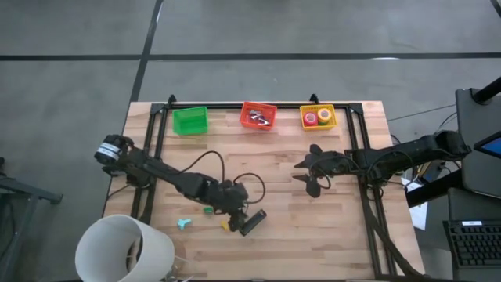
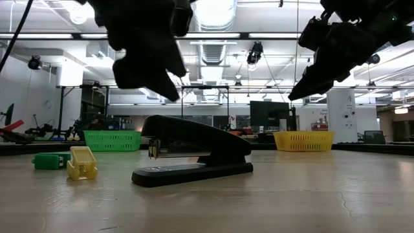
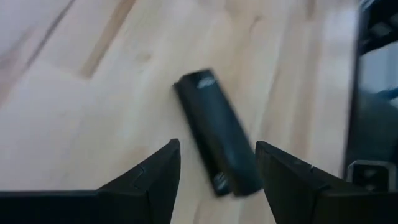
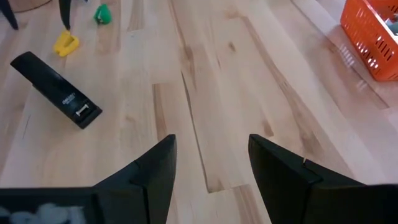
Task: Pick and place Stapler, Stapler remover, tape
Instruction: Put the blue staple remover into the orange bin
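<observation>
The black stapler [image 1: 252, 222] lies flat on its base on the wooden table, near the near edge; the low view shows the stapler [image 2: 194, 158] resting on the boards. My left gripper [image 1: 237, 204] hovers open just above and beside it. In the left wrist view my left gripper [image 3: 217, 148] has the stapler [image 3: 214, 134] showing between its fingertips, apart from them. Tape rolls [image 1: 318, 117], red and yellow-green, sit in the yellow bin. My right gripper [image 1: 313, 174] waits open over the table's middle right, and my right gripper [image 4: 211, 142] holds nothing.
A green bin [image 1: 190, 120], an orange bin [image 1: 258, 116] with small metal items and the yellow bin [image 1: 332, 124] line the far edge. Small yellow [image 1: 225, 225], green [image 1: 207, 209] and teal [image 1: 184, 224] pieces lie by the stapler. A white bucket [image 1: 125, 249] stands at the near left corner.
</observation>
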Available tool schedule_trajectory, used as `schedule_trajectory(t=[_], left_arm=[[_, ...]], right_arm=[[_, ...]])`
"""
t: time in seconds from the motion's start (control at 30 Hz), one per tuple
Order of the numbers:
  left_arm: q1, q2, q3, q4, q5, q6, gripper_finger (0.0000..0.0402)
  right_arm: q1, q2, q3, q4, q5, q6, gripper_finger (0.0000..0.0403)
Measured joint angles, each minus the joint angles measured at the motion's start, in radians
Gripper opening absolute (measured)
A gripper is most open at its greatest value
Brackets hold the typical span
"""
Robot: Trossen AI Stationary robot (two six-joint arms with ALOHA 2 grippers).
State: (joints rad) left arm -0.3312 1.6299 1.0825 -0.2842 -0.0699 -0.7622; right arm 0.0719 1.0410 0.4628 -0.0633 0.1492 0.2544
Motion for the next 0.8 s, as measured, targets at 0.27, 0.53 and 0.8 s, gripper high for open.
schedule_trajectory(t=[0.27,0.53,0.8], left_arm=[[-0.016,-0.016,0.096,-0.419,0.029,-0.009,0.0209],[-0.026,-0.121,0.022,-0.530,0.102,-0.070,0.0209],[-0.041,-0.292,-0.199,-0.557,0.280,-0.322,0.0209]], right_arm=[[0.000,0.001,-0.016,0.000,-0.001,0.012,0.0196],[0.000,0.001,-0.016,0.002,-0.001,0.023,0.0196],[0.000,0.001,-0.018,0.003,-0.001,0.023,0.0196]])
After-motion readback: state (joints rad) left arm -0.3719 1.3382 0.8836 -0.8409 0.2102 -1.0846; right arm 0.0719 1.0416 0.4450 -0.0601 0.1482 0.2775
